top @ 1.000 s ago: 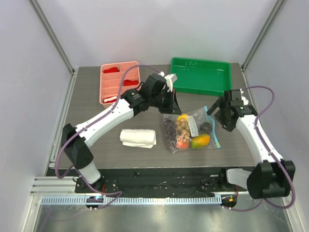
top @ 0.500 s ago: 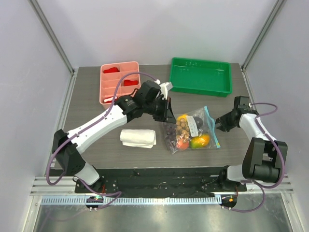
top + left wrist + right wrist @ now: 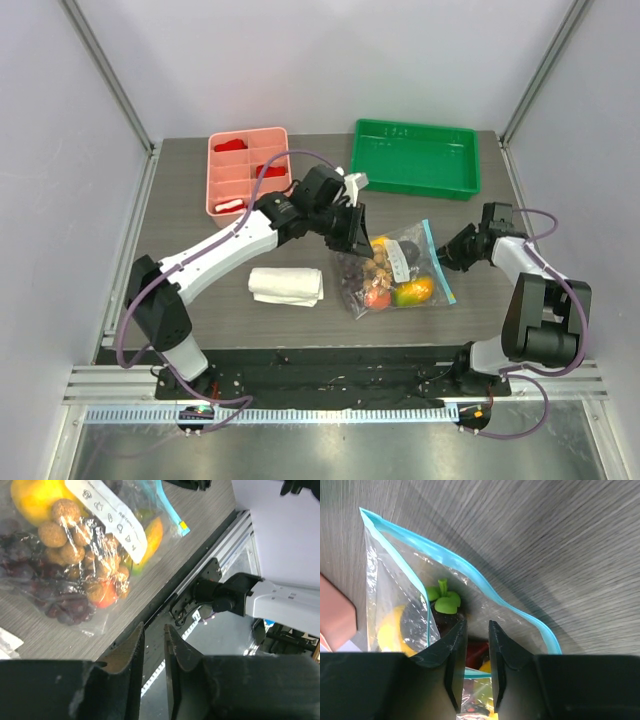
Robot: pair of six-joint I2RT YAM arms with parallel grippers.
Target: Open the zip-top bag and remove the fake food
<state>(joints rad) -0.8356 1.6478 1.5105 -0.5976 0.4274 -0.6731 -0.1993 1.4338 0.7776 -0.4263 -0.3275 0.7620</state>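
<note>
Zip-top bag (image 3: pixel 395 265), with fake food (image 3: pixel 415 292) inside, lies between both jaws on the tabletop (image 3: pixel 180 190). Left jaws: slightly apart, empty. Right jaws: nearly closed at its blue zip edge; whether they grip it, I cannot tell.

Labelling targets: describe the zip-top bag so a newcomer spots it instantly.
On the grey table, look in front of the green tray. The zip-top bag lies there: clear plastic, light-blue zip edge, stuffed with colourful fake food, unlike the white cloth to its left.
</note>
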